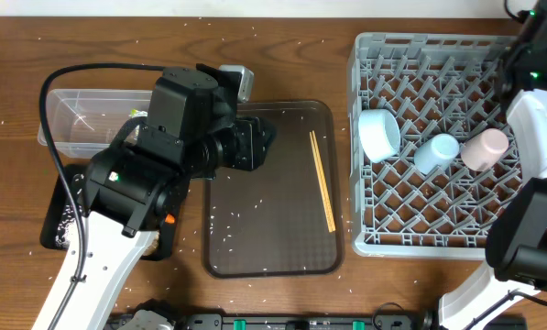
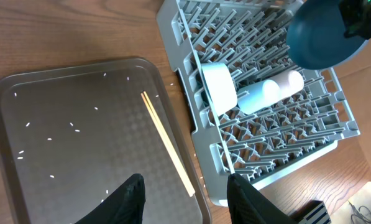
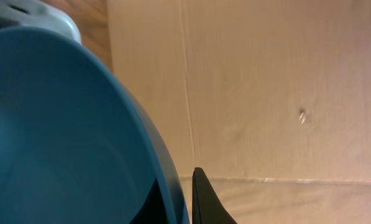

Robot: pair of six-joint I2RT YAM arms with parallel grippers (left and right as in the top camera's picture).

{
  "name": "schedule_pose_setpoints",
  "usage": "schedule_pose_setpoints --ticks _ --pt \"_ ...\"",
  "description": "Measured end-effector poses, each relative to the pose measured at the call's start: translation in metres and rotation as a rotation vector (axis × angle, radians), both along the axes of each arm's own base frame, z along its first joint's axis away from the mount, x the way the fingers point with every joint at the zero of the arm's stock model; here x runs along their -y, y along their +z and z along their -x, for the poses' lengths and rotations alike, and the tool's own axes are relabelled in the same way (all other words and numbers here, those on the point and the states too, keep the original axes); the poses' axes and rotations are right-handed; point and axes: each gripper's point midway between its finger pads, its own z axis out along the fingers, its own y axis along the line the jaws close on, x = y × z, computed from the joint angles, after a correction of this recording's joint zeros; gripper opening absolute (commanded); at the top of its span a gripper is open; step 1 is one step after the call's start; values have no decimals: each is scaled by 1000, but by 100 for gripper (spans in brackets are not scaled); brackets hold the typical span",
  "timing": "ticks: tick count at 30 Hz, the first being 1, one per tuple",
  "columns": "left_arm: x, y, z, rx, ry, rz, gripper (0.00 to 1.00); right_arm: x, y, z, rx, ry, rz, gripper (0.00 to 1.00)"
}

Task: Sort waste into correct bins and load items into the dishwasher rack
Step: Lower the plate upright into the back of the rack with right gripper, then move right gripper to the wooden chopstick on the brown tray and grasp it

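Note:
The grey dishwasher rack holds a white bowl, a light blue cup and a pink cup; the rack also shows in the left wrist view. My right gripper is shut on the rim of the large blue bowl, held above the rack's far right corner. Wooden chopsticks lie on the brown serving tray. My left gripper is open and empty above that tray, near the chopsticks. White rice grains dot the tray.
A clear tub stands at the back left, with a black tray in front of it, both partly hidden by my left arm. An orange bit shows by the black tray. Rice grains lie scattered over the wooden table.

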Motion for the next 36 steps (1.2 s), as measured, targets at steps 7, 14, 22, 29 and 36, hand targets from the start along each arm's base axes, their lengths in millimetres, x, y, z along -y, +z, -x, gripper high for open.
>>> schedule_pose_setpoints --ticks 7,14,22,29,36 --pt "-1 -6 2 -28 0 -13 44 -25 -4 -12 -108 87 40 61" --pt "-3 -11 6 -52 0 -25 44 -61 -11 -22 -190 163 59 67" --pt "-5 -16 11 -81 0 -39 49 -117 1 -36 -150 221 109 71" --pt "-11 -22 13 -98 15 -69 50 -189 17 -45 -65 291 140 74" --pt "-27 -16 9 -43 83 -118 50 -237 40 -28 115 246 103 99"
